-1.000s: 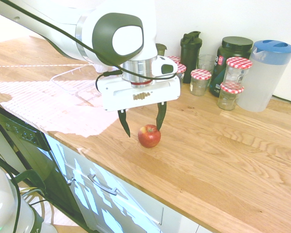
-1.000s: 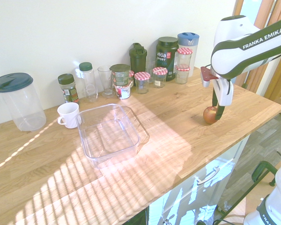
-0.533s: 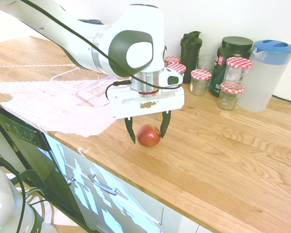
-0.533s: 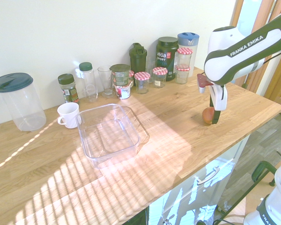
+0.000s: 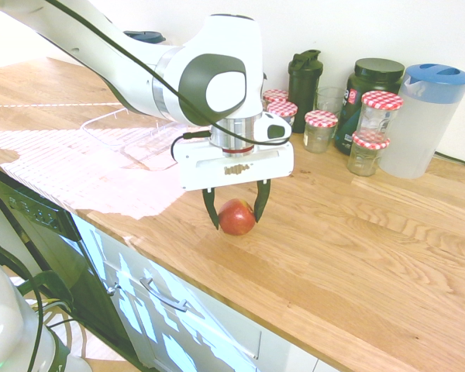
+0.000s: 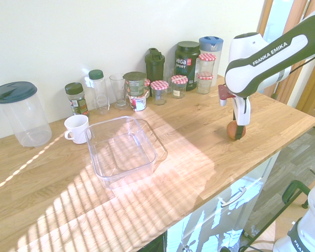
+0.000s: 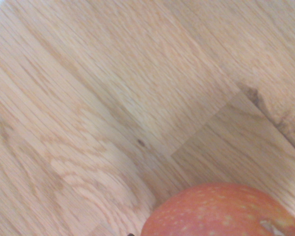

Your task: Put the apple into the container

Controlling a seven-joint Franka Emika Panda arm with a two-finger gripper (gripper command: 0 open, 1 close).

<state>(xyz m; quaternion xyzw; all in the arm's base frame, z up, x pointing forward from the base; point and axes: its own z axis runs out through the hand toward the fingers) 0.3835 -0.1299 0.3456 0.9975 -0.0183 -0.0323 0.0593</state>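
The clear rectangular plastic container [image 6: 101,171] is standing empty on the wooden countertop [image 6: 199,178], beside a white ceramic mug [image 6: 77,129]. The round red apple [image 5: 237,217] is resting on the countertop, well apart from the container, between the black fingers [image 5: 261,203] of the white gripper [image 5: 236,218]; whether they are gripping it, I cannot tell.

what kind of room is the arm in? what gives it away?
Most likely a home kitchen: a light wooden worktop runs over white cabinets with a curved metal handle, and glass jars with red-checkered lids and a white ceramic mug stand along the wall.
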